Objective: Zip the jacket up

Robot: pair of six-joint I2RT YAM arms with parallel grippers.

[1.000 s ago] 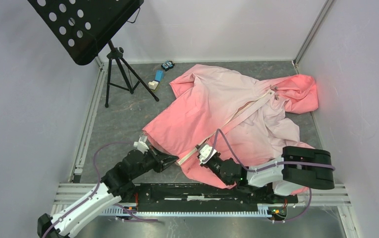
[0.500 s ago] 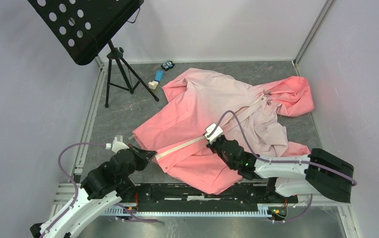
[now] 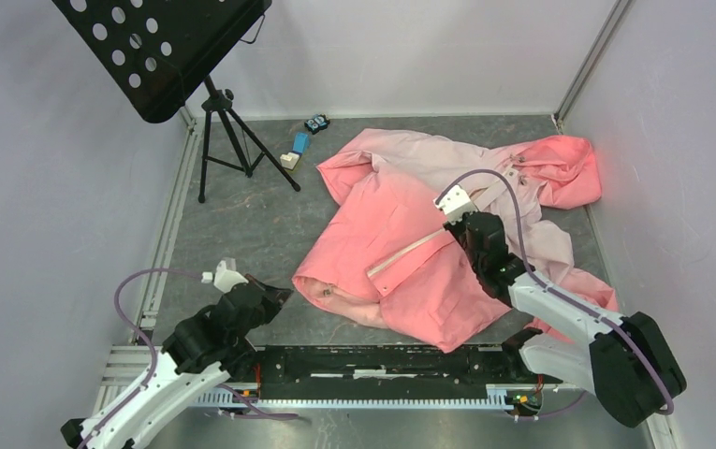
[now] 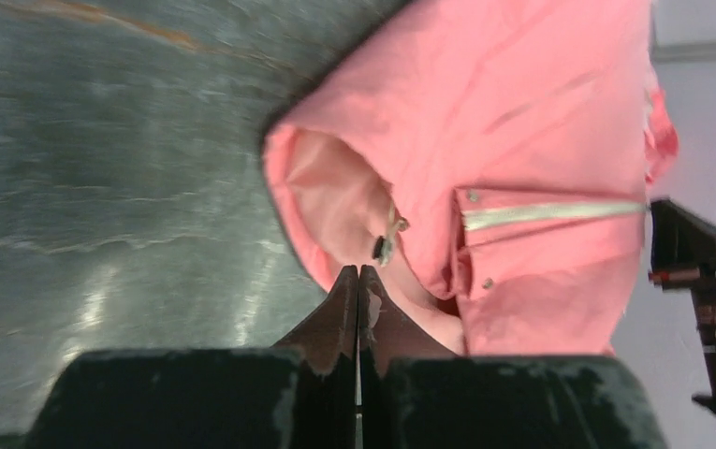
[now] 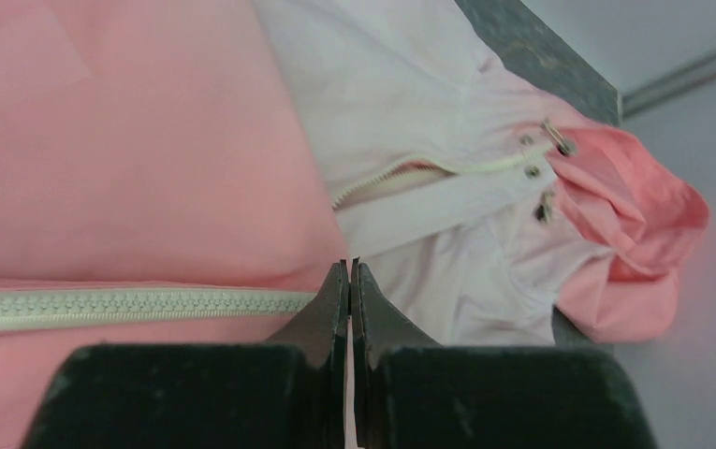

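Overhead, the jacket (image 3: pixel 410 281) is seen spread on the table (image 3: pixel 241 224), its hood (image 3: pixel 564 164) lying beyond and to the right of the right gripper (image 3: pixel 457 223). That gripper is set on the front of the jacket, at the far end of the cream zipper (image 3: pixel 410 254), which runs back from the fingertips toward the near left. The left gripper (image 3: pixel 282 293) is held low over bare table, with the jacket's near-left corner just past its tips and not touched. A music stand (image 3: pixel 162 47) and small blocks (image 3: pixel 299 142) are found well beyond the left fingers.

From the left wrist, the fingers (image 4: pixel 335 318) are shown pressed flat together with nothing seen between them. The folded corner of the jacket (image 4: pixel 522 112) lies just ahead of the tips and to their right. A small metal fitting (image 4: pixel 387 238) is seen on that corner, close to the tips. A short run of zipper (image 4: pixel 550 213) crosses the cloth farther right.

From the right wrist, the fingers (image 5: pixel 321 313) are likewise shown closed tight, tip against tip. The joined zipper (image 5: pixel 129 306) comes in from the left and stops right at the tips. Beyond them, the teeth (image 5: pixel 410 170) are seen parted on the pale cloth, and the hood (image 5: pixel 635 224) is bunched to the far right. Whether the pull is pinched between the tips cannot be told, since it is hidden there.
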